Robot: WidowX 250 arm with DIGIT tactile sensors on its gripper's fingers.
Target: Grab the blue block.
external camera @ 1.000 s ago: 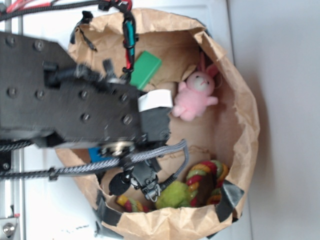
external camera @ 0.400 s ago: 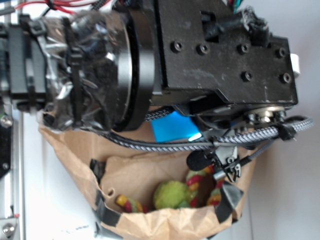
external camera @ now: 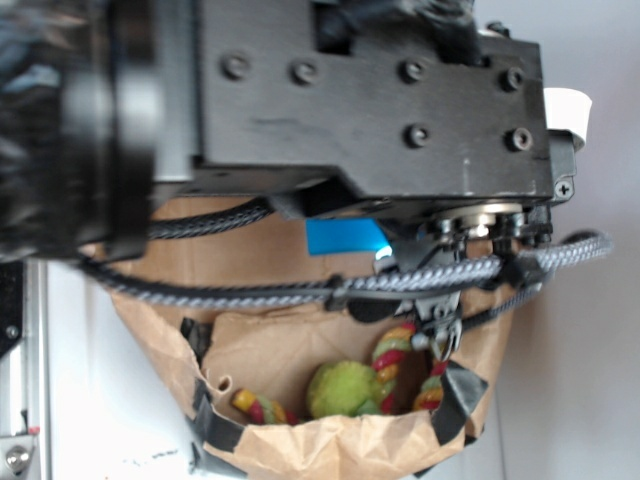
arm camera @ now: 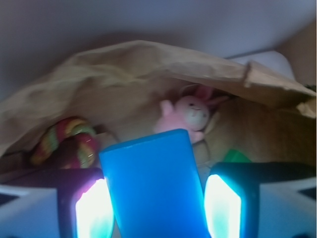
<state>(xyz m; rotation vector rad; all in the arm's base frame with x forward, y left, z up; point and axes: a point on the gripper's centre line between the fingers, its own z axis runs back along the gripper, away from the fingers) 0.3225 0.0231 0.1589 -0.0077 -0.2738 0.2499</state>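
Nearest, in the wrist view, the blue block (arm camera: 156, 186) standing between the two fingers of the gripper (arm camera: 157, 208), bottom edge cut off; contact with the pads not clear, so grip impossible to judge. Behind it, the pink plush bunny (arm camera: 190, 115), a rope toy (arm camera: 64, 141) at left, a green corner (arm camera: 235, 156) at right, all inside the paper bag (arm camera: 148, 64). In the exterior view, mostly hidden by the black arm (external camera: 370, 100); only a blue strip (external camera: 345, 237) visible.

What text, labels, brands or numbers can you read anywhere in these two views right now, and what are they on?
None readable in either view.
The blue block shows plain faces, no print.
The pink bunny and the paper bag carry no lettering.
The white tag on the arm looks blank.
Dark specks on the white surface are too small to read.
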